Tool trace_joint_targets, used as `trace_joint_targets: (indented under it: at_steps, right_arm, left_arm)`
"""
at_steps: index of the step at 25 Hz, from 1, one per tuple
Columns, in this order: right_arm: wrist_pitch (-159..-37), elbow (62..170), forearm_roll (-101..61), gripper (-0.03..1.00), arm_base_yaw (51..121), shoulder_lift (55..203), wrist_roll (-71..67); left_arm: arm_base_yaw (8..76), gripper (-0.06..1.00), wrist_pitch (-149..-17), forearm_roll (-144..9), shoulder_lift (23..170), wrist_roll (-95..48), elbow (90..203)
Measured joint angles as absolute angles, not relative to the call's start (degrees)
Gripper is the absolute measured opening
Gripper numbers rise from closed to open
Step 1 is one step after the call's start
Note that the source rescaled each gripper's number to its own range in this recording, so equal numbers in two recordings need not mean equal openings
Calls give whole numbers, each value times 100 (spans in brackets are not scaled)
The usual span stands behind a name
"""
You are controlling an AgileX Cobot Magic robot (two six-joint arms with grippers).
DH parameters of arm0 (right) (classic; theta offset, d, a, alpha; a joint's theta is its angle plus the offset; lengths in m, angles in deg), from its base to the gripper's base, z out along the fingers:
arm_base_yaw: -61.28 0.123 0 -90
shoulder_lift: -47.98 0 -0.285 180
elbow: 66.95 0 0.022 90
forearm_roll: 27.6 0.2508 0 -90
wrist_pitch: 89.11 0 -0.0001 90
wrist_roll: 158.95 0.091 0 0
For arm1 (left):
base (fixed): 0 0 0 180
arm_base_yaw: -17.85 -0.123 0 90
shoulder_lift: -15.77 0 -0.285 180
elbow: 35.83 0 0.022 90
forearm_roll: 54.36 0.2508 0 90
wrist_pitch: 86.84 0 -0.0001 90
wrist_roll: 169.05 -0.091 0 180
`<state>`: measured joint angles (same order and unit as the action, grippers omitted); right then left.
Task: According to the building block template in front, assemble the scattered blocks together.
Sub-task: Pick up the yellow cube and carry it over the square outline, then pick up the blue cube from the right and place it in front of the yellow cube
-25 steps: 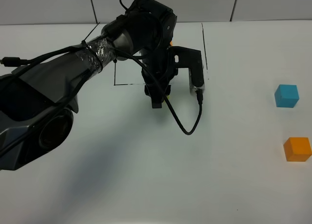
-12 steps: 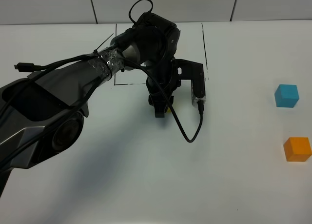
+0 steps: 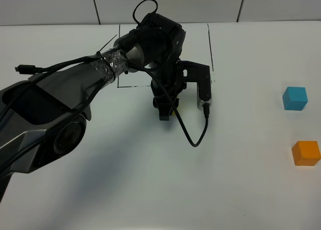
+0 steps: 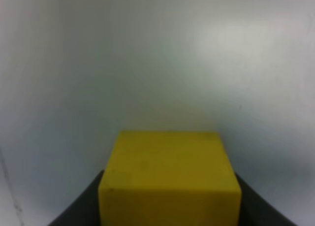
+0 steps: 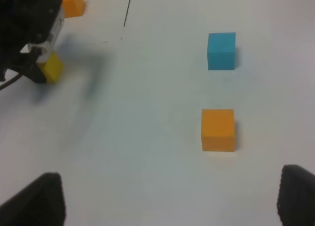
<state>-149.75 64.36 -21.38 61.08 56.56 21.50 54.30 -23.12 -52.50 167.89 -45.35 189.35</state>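
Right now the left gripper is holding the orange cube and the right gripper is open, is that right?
Not quite. The left gripper is shut on the yellow cube, not the orange one, as the left wrist view shows. The orange cube lies free, away from both arms. The right gripper is open, as you said.

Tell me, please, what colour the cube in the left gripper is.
The cube is yellow, clearest in the left wrist view.
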Motion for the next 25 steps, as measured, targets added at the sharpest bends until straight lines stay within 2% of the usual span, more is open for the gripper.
trace_joint_targets:
  at_steps: [6, 8, 10, 15, 17, 20, 25]
  right_arm:
    - [-14975, 6436, -2138, 85, 6108, 5656, 2150]
    - [-14975, 6436, -2138, 85, 6108, 5656, 2150]
    - [-14975, 6436, -2138, 85, 6108, 5656, 2150]
    - [-14975, 6436, -2138, 85, 6108, 5656, 2150]
    - [-14975, 6436, -2138, 85, 6108, 5656, 2150]
    - [-14975, 6436, -2138, 85, 6108, 5656, 2150]
    - [-14975, 6436, -2138, 85, 6108, 5656, 2156]
  left_arm:
    - [5430, 2, -2312, -5255, 16789, -4546, 18935]
    - [5430, 6, -2318, -5257, 16794, -4553, 18935]
    - [5430, 19, -2333, -5296, 16818, -4558, 18935]
    - [5430, 64, -2338, -5436, 16741, -4547, 18935]
    - [5430, 77, -2338, -5605, 16646, -4542, 18935]
    - [5430, 87, -2295, -5755, 16366, -4473, 18935]
    - [5425, 90, -2249, -5785, 15815, -3651, 18935]
